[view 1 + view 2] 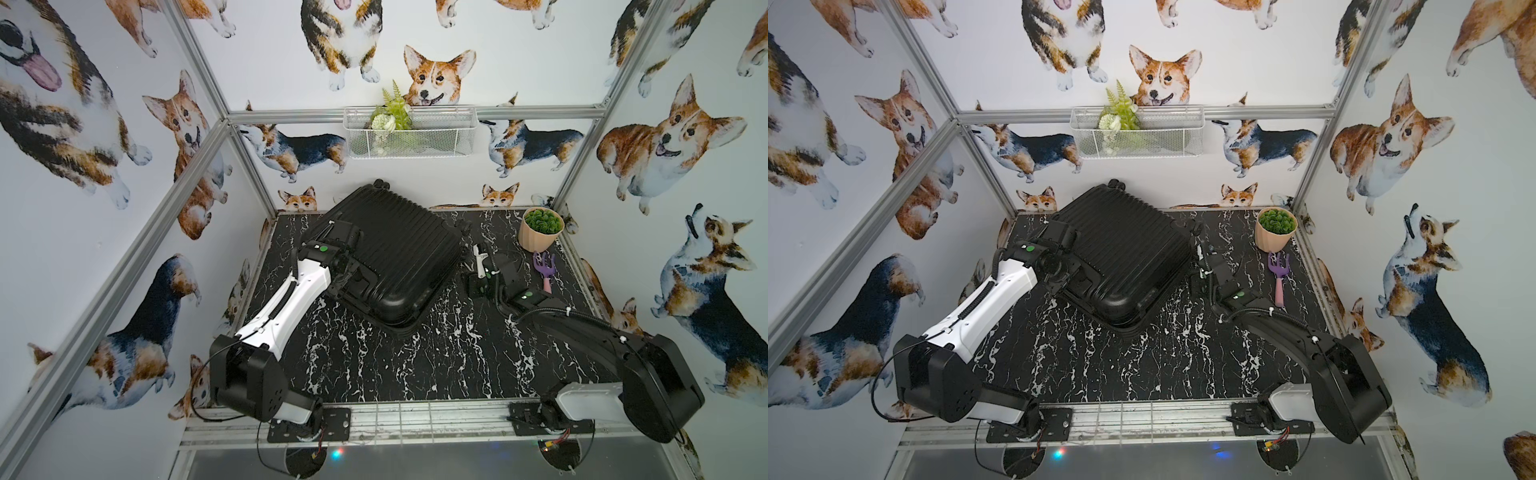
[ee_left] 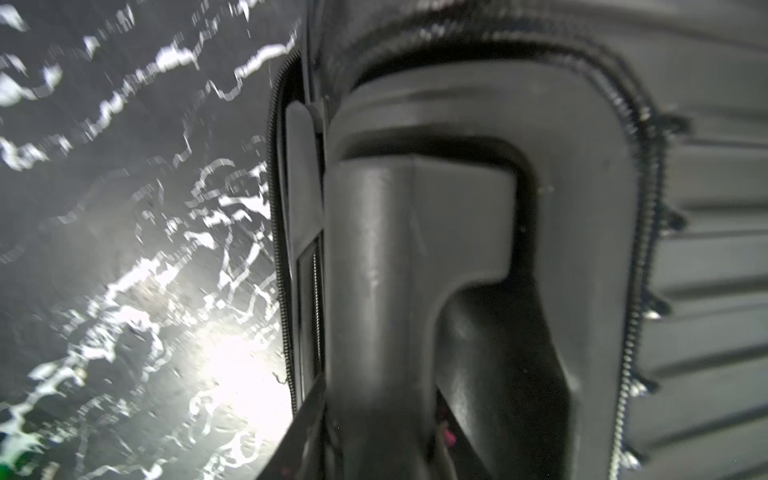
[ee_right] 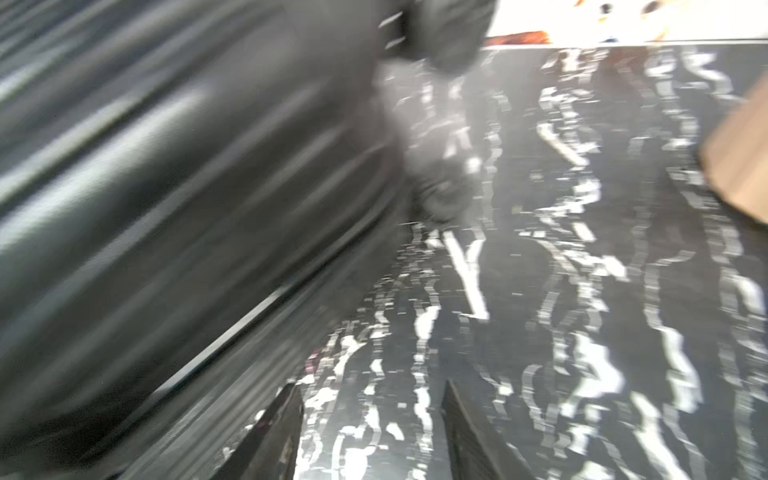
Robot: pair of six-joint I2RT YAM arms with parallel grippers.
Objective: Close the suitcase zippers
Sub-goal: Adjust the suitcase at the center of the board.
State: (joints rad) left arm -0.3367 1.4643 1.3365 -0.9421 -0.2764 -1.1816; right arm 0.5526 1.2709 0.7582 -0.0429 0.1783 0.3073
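Note:
The black ribbed suitcase [image 1: 395, 249] [image 1: 1125, 245] lies flat and askew on the marble table, its halves together. In the left wrist view a zip coil, one of the zippers [image 2: 275, 232], runs along the rim beside the moulded handle [image 2: 415, 249]. My left gripper [image 1: 352, 279] [image 2: 378, 415] is at the case's left side, with a finger against each side of that handle. Just off the case's right edge, my right gripper [image 1: 478, 251] [image 3: 374, 415] hangs open over the bare table, holding nothing. That wrist view is blurred. No zip pull shows.
A peach pot with a green plant [image 1: 540, 228] stands at the back right, with a purple garden fork [image 1: 544, 270] lying in front of it near my right arm. A white wire basket [image 1: 409, 131] hangs on the back wall. The black marble table [image 1: 415, 365] stretches in front of the case.

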